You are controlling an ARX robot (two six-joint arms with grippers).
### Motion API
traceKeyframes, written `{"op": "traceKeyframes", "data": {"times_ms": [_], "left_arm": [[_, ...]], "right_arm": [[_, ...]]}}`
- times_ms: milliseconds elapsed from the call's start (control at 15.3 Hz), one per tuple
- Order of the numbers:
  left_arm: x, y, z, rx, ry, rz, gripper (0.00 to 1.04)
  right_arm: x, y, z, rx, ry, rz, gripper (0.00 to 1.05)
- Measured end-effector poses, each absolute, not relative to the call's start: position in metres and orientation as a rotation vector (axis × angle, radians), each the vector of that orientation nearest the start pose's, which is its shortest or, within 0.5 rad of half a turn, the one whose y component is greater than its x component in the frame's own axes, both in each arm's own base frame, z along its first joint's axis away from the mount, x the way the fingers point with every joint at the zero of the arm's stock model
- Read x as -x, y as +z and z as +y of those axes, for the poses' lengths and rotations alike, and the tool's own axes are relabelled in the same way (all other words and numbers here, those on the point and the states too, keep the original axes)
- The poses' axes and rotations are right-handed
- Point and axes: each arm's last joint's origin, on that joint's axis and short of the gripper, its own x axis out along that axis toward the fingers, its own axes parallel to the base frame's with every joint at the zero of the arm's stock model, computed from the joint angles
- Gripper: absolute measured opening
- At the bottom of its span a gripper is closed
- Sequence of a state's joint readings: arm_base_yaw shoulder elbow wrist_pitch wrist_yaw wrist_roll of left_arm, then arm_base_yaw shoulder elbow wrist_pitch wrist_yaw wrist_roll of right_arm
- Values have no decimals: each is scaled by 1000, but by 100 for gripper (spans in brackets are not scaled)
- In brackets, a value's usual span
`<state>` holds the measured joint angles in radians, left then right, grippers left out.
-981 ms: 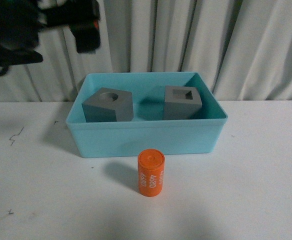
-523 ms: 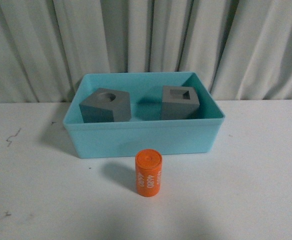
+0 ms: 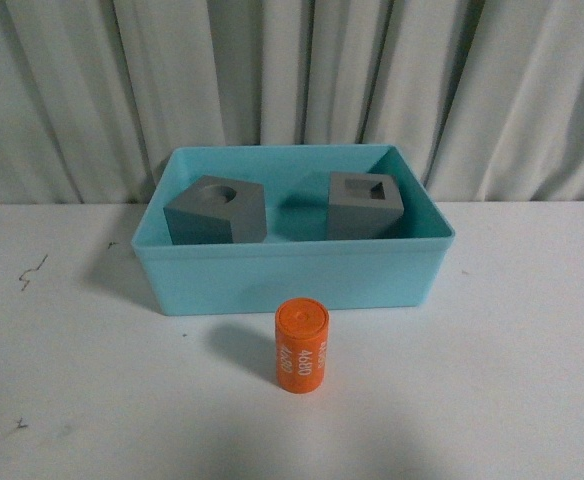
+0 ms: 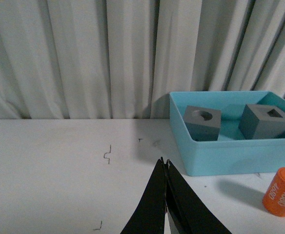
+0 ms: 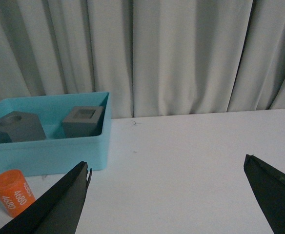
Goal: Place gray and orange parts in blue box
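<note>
Left wrist view shows you the left end effector (image 4: 165, 163) pinched closed on nothing, right wrist view the right end effector (image 5: 167, 165) spread wide, and beyond them the round-recess cube (image 3: 215, 212) and square-recess cube (image 3: 365, 207) sit inside the box (image 3: 292, 275) while the cylinder (image 3: 301, 347) stands upright on the tabletop (image 3: 532, 380) just before its near wall.

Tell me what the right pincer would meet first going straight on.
Likely the curtain behind the bare white table. The open right pincer aims past the blue box and orange cylinder, which sit off its line; depth is unclear.
</note>
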<state>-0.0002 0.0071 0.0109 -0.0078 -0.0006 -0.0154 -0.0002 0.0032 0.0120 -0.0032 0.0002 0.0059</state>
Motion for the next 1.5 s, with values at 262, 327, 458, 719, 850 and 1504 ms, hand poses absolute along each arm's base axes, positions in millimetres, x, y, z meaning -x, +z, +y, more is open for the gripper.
{"op": "traceKeyframes", "data": {"times_ms": [262,327,458,719,850,1504], "left_arm": [[-97,166,0,15,0,-1,2],[-97,166,0,15,1,-1,2],[-97,166,0,15,0,0,2],[-97,166,0,15,0,-1,2],[-97,166,0,15,0,-1,2],[-97,166,0,15,0,-1,77]], "right_arm": [[-97,167,0,-6,0,-6,98],[-97,167,0,-6,0,-6,98],[-97,167,0,-6,0,-6,98],[-97,167,0,-6,0,-6,98],[-97,167,0,-6,0,-6,98],[-97,167,0,-6,0,-6,98]]}}
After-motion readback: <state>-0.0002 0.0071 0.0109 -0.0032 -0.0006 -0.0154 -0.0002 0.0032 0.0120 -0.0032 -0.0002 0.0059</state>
